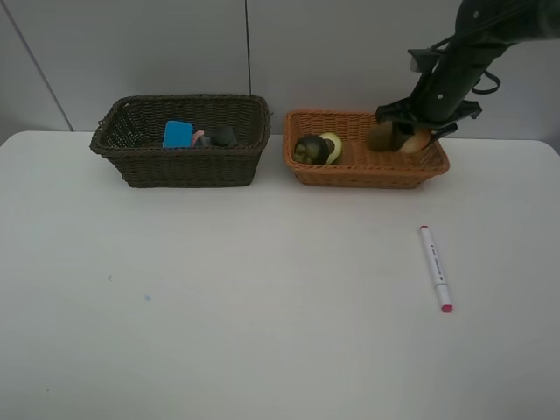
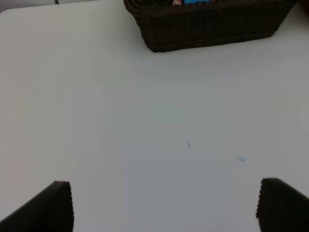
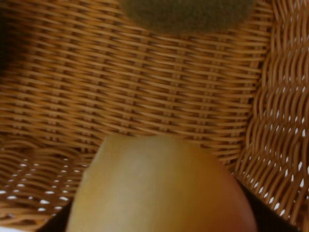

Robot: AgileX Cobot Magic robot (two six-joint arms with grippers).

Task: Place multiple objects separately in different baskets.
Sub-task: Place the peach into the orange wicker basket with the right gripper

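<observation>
**Two baskets, most items inside, one marker out**

Two wicker baskets side by side at the far edge of the white desk point(image 1: 262, 332): dark brown basket point(image 1: 179, 166) on the left, light orange-tan basket point(image 1: 366, 171) on the right. In the dark one, blue eraser point(image 1: 178, 134), a bit of pink, a dark rounded item. In the tan one, dark mangosteen point(image 1: 309, 150) touching avocado half point(image 1: 332, 146) at the left end; brown kiwi point(image 1: 381, 136) and orange-red peach point(image 3: 161, 188) at the right end. Right tool point(image 1: 404, 136) lowered into that end, peach filling its wrist view; pinching or loose, cannot tell. Left tool point(image 2: 164, 208) spread wide above bare desk, holding nothing. White marker point(image 1: 435, 268) lying on the desk, well apart from both baskets.
</observation>
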